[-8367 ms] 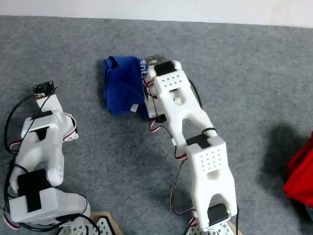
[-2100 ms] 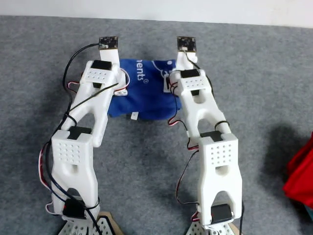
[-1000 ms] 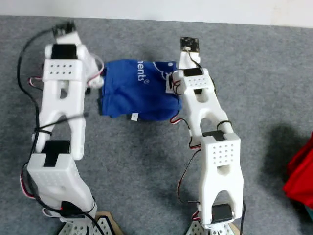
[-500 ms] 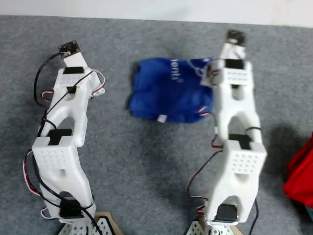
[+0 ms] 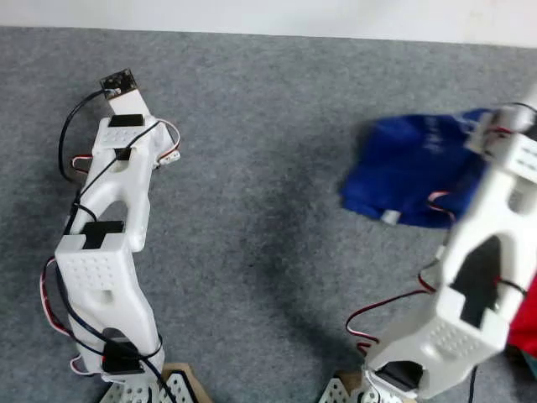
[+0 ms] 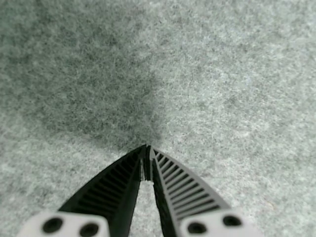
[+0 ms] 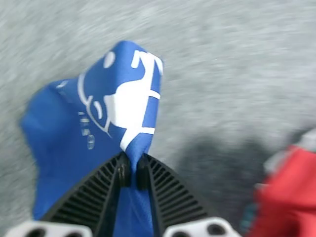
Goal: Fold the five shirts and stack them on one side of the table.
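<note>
While the blue shirt (image 5: 409,172) is held as a compact folded bundle at the right side of the table (image 5: 268,126), its placing on a stack is judged not yet done. One edge of it is pinched tight by the right gripper (image 7: 132,170), and the rest of the cloth is spread out beyond the tips. Whether the bundle rests on the table or is lifted off it cannot be told. A red shirt (image 7: 289,195) is seen near it at the table's right edge, and that spot is taken to be the stacking side. Whether the red one is folded cannot be told, since only part of it is shown. The left gripper (image 6: 146,165) is closed on nothing, its tips together over bare table, well apart from the shirts. By judgement, one shirt is folded and has yet to be set down and released by the red one. Of the five shirts, at least three are in view, as a teal one shows under the red one, but how much of the task is left cannot be told.
</note>
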You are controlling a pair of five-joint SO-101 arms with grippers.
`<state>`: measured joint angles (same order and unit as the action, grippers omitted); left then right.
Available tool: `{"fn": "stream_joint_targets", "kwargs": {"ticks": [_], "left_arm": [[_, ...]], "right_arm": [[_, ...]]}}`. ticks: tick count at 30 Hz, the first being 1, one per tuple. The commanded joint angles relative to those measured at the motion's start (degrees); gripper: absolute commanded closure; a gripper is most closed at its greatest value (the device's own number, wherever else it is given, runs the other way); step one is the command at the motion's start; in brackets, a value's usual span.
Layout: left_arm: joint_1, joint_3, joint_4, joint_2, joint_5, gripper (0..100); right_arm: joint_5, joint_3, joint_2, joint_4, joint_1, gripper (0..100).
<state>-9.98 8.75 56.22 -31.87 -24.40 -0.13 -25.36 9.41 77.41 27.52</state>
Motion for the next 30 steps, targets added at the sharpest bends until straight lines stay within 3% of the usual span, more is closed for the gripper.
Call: {"fn": "stream_joint_targets", "kwargs": {"ticks": [1, 20, 30], "left_arm": [[0.66, 2.59, -1.05, 0.48, -0.09, 99], [1.27, 1.45, -1.05, 0.40, 0.00, 99], [1.27, 1.19, -1.05, 0.40, 0.00, 99]], "right_arm": [[3.08, -1.45, -7.60, 0.31, 5.32, 99.1], [14.07, -1.80, -29.49, 2.33, 21.93, 99.1], [14.86, 4.70, -28.79, 0.22, 36.97, 99.1]]}}
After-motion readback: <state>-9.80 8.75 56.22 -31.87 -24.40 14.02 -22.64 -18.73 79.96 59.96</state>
